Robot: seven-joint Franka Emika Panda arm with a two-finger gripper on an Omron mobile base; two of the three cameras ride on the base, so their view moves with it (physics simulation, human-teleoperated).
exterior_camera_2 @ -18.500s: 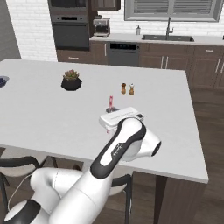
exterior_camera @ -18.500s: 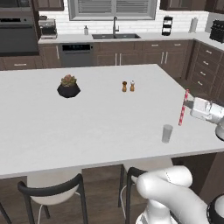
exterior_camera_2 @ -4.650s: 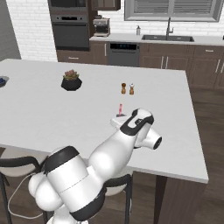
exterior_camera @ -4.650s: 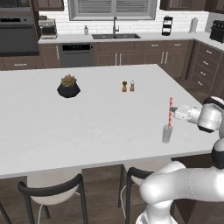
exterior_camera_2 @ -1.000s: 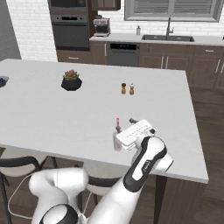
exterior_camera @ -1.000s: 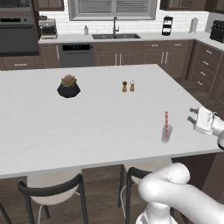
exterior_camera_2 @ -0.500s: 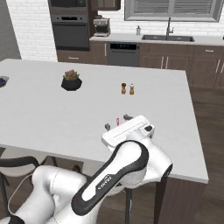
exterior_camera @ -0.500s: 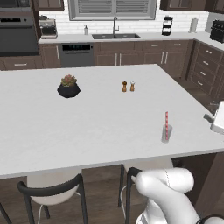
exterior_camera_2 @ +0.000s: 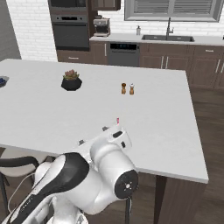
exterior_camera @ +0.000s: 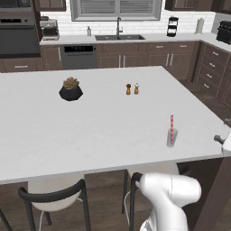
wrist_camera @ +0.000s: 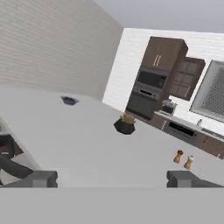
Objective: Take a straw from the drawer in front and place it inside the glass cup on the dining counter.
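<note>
There were 1 straw, 1 glass, 2 shakers, 1 potted plant and 1 small dark bowl.

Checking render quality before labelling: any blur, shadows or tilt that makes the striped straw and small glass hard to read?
Left base view: soft but readable; the thin red-and-white striped straw stands in the small clear greyish glass tumbler, which casts only a faint shadow on the evenly lit white island top. Right base view: the straw's tip peeks over the arm. Hand view: rolled, blurry, the horizon slanted.
</note>
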